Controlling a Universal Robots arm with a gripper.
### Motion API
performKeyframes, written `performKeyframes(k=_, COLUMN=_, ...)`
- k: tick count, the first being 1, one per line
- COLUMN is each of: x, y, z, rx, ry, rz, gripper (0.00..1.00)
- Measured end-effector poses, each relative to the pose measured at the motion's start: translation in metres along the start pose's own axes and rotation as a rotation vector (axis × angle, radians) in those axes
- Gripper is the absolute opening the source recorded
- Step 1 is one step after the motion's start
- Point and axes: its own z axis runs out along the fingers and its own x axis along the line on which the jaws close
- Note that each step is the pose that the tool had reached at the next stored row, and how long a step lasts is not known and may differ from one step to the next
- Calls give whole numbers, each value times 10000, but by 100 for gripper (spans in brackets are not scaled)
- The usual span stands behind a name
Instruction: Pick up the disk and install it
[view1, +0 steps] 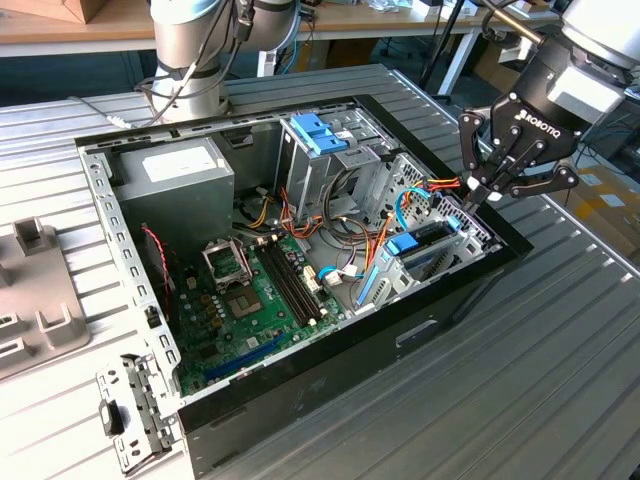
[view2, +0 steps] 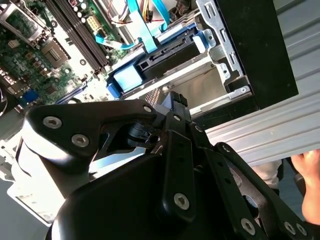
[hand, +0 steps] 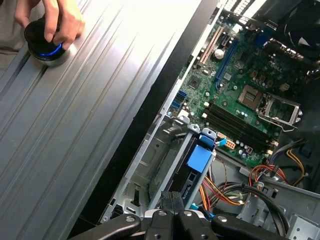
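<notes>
The disk (view1: 432, 243) is a dark drive in a bright blue carrier. It lies tilted in the metal drive bay at the corner of the open computer case (view1: 400, 330), on the exterior view's right. Its blue end tab (view1: 402, 245) points toward the motherboard. My gripper (view1: 482, 195) hangs just above the disk's outer end, fingers pressed together with nothing between them. In both wrist views the disk (view2: 165, 52) (hand: 187, 180) sits in the bay just beyond my shut gripper (view2: 172, 99) (hand: 172, 200).
Inside the case are a green motherboard (view1: 250, 300), a grey power-supply box (view1: 175, 180), a light-blue latch block (view1: 318, 135) and loose cables (view1: 360, 230). A person's hand (hand: 50, 20) rests on a round controller on the ribbed table. A grey fixture (view1: 30, 290) lies at the exterior view's left.
</notes>
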Motion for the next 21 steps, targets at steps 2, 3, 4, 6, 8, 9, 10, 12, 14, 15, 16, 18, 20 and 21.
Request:
performKeyframes(k=2, x=0, y=0, z=0, rx=-7, ry=10, rz=-78, gripper=11)
performKeyframes(k=3, x=0, y=0, z=0, rx=-10, ry=14, rz=-118, gripper=11)
performKeyframes(k=4, x=0, y=0, z=0, rx=-13, ry=19, rz=-160, gripper=11)
performKeyframes(k=6, x=0, y=0, z=0, rx=-21, ry=30, rz=-249, gripper=11)
performKeyframes(k=8, x=0, y=0, z=0, rx=-29, ry=41, rz=-346, gripper=11)
performKeyframes(k=9, x=0, y=0, z=0, rx=-35, ry=51, rz=-422, gripper=11)
performKeyframes(k=10, x=0, y=0, z=0, rx=-39, ry=56, rz=-461, gripper=11)
performKeyframes(k=12, x=0, y=0, z=0, rx=-46, ry=67, rz=-552, gripper=11)
performKeyframes(k=14, x=0, y=0, z=0, rx=-57, ry=83, rz=-688, gripper=11)
performKeyframes(k=15, x=0, y=0, z=0, rx=-60, ry=88, rz=-731, gripper=11)
performKeyframes(k=16, x=0, y=0, z=0, rx=-64, ry=93, rz=-776, gripper=11)
performKeyframes(k=18, x=0, y=0, z=0, rx=-71, ry=103, rz=-858, gripper=11)
performKeyframes(k=20, x=0, y=0, z=0, rx=-80, ry=116, rz=-968, gripper=11)
performKeyframes(k=21, x=0, y=0, z=0, rx=-83, ry=121, rz=-1009, gripper=11)
